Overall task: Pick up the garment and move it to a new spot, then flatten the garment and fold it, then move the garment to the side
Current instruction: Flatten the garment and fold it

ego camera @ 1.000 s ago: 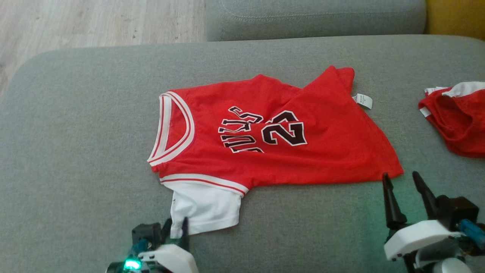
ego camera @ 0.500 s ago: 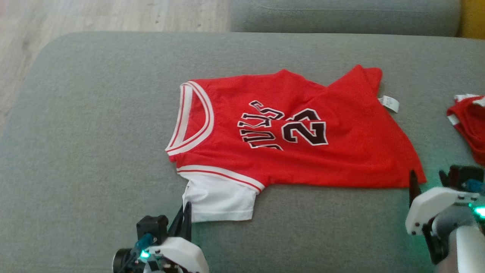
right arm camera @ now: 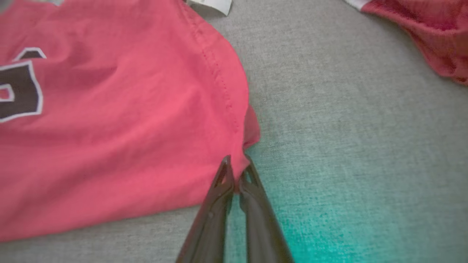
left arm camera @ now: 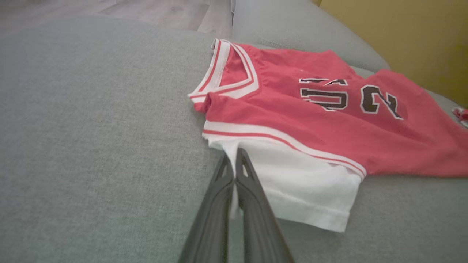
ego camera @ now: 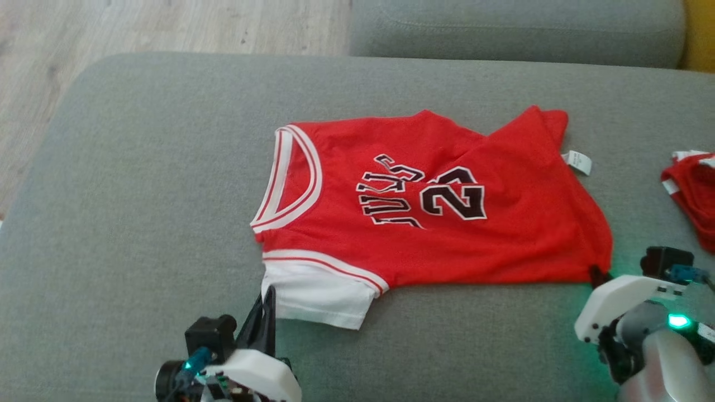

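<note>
Looks like the pick-up's starting: left gripper [left arm camera: 234, 160] pinched shut on the shirt [ego camera: 435, 201] at its white sleeve [left arm camera: 292, 175], right gripper [right arm camera: 237, 164] clamped on its red hem corner [right arm camera: 250, 135], so next lift both evenly.

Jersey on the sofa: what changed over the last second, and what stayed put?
The left pincer closed on the edge of the white sleeve. The right pincer moved forward and shut on the near hem corner of the jersey. The jersey still lies spread on the sofa, not yet lifted; the second red garment stays at the right. The picture's overall shift is the camera's.
</note>
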You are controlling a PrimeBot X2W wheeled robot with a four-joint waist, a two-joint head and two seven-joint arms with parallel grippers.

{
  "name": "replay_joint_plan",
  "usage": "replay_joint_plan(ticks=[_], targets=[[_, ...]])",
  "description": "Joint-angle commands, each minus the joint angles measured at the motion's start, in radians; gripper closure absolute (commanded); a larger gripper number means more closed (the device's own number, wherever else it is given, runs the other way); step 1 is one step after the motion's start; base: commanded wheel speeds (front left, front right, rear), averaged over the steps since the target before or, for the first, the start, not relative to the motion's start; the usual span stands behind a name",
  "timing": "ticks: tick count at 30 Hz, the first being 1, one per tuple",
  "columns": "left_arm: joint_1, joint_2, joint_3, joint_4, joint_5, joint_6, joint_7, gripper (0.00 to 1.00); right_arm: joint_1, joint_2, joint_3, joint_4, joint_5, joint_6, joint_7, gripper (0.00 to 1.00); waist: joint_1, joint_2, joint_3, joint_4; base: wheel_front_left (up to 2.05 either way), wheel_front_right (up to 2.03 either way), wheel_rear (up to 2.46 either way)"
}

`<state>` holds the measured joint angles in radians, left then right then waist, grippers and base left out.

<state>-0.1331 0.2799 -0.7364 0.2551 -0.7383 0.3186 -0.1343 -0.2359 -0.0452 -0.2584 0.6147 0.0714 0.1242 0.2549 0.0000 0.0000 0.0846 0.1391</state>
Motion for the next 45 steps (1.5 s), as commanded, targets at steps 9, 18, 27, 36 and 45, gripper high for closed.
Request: replay_joint_plan(ticks=[9, 18, 27, 36, 45], targets=[[-0.091, 0.114, 0.096, -0.246, 0.014, 0.001, 0.025, 1.0, -0.023, -0.007, 0.171, -0.206, 0.293, 0.007, -0.017, 1.0, 0.0, 0.0, -0.112, -0.055, 0.0, 0.0, 0.0], [-0.333, 0.294, 0.205, -0.566, 0.087, 0.011, 0.151, 1.0, 0.003, -0.044, 0.178, -0.64, 0.393, 0.007, 0.056, 1.0, 0.0, 0.0, -0.194, -0.08, 0.0, 0.0, 0.0], [-0.652, 0.383, 0.245, -0.726, 0.131, -0.041, 0.344, 1.0, -0.05, -0.039, 0.08, -1.025, 0.356, 0.007, 0.211, 1.0, 0.0, 0.0, -0.215, -0.096, 0.0, 0.0, 0.0], [-0.849, 0.354, 0.219, -0.574, 0.107, -0.121, 0.434, 1.0, -0.154, -0.06, 0.053, -1.086, 0.302, 0.007, 0.37, 1.0, 0.0, 0.0, -0.125, -0.108, 0.0, 0.0, 0.0], [-1.027, 0.282, 0.206, -0.238, 0.127, -0.194, 0.373, 1.0, -0.419, -0.078, 0.119, -0.825, 0.217, 0.007, 0.339, 1.0, 0.0, 0.0, 0.084, -0.121, 0.0, 0.0, 0.0]])
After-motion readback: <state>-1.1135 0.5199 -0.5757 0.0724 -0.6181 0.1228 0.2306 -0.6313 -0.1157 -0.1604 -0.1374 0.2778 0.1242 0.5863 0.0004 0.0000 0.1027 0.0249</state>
